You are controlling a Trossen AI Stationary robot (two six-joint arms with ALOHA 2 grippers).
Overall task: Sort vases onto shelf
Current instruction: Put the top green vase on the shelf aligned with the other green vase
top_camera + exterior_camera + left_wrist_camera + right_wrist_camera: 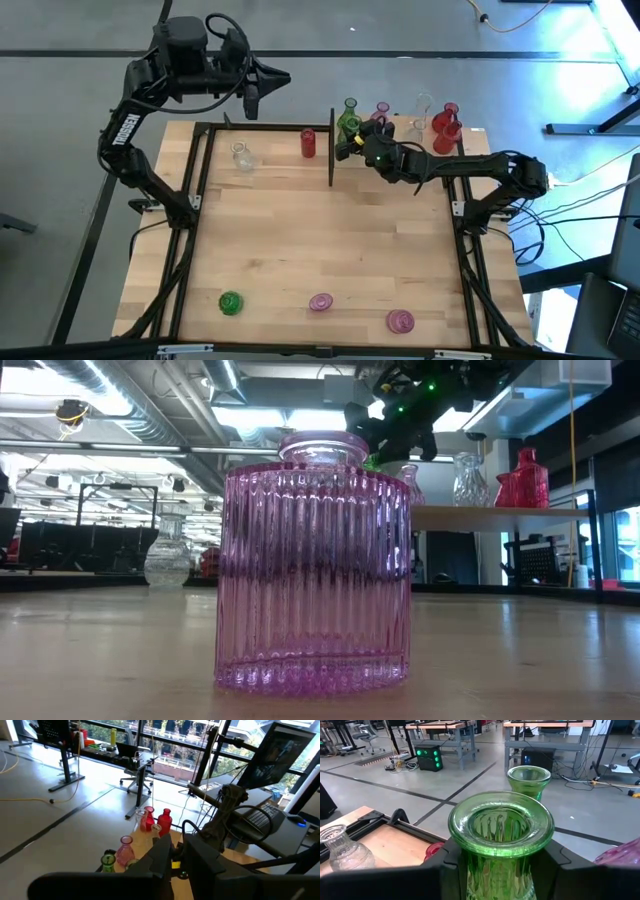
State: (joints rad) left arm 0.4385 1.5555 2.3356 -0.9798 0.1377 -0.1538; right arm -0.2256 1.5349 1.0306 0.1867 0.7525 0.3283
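Observation:
My right gripper [350, 143] is shut on a green vase [500, 827] at the far side of the table, beside a black upright post [331, 150]. A second green vase [529, 777] stands just beyond it. Pink [382, 112], clear [425, 105] and red vases [448, 122] stand on the raised shelf [480, 512]. A clear vase [240, 155] and a red vase [308, 143] stand upright left of the post. My left gripper [278, 78] hangs high over the far left edge, shut and holding nothing. My right gripper pinches the green vase just under its flared rim [470, 857], with one finger [447, 870] on each side. The fingers come nearly level from the table's right side. The vase stands upright with its mouth up; its base is hidden, so whether it is lifted clear does not show.
Near the table's front edge stand a green vase [231, 302] and two pink vases [320, 302] [400, 320]; the middle pink one [312, 560] fills the low view. The bare wooden tabletop [320, 230] lies between them and the far row.

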